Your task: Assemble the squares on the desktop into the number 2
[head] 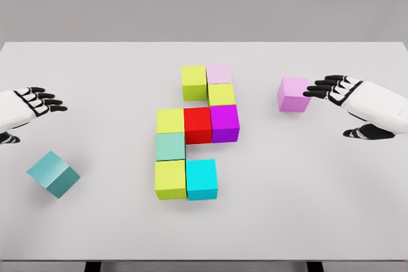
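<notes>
Each robot hand, left (29,105) and right (354,101), has a white shell with black fingers.

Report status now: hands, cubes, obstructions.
Left hand open, holding nothing. Right hand open, fingertips at the loose pink cube. Nine cubes joined mid-table; teal cube loose near left. Nothing blocking.

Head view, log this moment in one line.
left hand open, idle | right hand open beside pink cube | teal cube loose
</notes>
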`<action>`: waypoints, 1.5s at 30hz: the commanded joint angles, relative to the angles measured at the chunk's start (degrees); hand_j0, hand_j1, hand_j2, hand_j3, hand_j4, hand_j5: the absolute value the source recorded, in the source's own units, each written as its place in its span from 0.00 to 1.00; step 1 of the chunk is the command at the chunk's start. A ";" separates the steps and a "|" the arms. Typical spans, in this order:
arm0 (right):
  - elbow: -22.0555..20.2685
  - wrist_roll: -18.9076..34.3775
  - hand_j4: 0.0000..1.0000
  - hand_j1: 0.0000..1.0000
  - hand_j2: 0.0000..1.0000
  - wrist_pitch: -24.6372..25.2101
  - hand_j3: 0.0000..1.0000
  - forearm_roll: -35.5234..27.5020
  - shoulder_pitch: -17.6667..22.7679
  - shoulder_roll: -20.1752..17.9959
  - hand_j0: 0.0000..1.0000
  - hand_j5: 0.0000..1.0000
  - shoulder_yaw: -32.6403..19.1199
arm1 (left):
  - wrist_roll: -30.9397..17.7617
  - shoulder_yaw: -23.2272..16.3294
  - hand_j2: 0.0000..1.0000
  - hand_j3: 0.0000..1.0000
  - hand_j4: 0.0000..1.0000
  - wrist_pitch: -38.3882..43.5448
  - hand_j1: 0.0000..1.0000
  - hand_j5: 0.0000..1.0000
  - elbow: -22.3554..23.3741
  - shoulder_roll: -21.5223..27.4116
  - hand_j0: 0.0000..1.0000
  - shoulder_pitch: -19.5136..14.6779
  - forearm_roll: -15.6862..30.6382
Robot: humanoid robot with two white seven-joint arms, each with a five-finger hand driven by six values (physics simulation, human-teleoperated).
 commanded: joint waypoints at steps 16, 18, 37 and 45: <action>-0.12 5.66 1.00 1.00 1.00 0.15 1.00 -2.61 -7.82 -5.94 1.00 1.00 -1.42 | 0.47 -2.34 1.00 1.00 1.00 0.04 1.00 1.00 -3.07 6.73 1.00 2.46 3.77; -0.12 5.66 1.00 1.00 1.00 0.15 1.00 -2.44 -7.73 -6.20 1.00 1.00 -1.33 | 0.47 -2.52 1.00 1.00 1.00 0.04 1.00 1.00 -3.07 7.26 1.00 2.46 3.95; 15.52 5.66 0.98 0.98 0.98 0.15 0.98 13.21 -35.33 0.04 0.98 0.98 30.30 | 0.56 -7.79 1.00 1.00 1.00 0.04 1.00 1.00 -6.24 14.55 1.00 2.73 11.42; 24.66 5.66 0.94 0.94 0.94 0.15 0.94 8.55 -44.29 0.21 0.94 0.94 39.19 | 0.56 -9.20 1.00 1.00 1.00 0.04 1.00 1.00 -6.76 14.64 1.00 2.81 12.39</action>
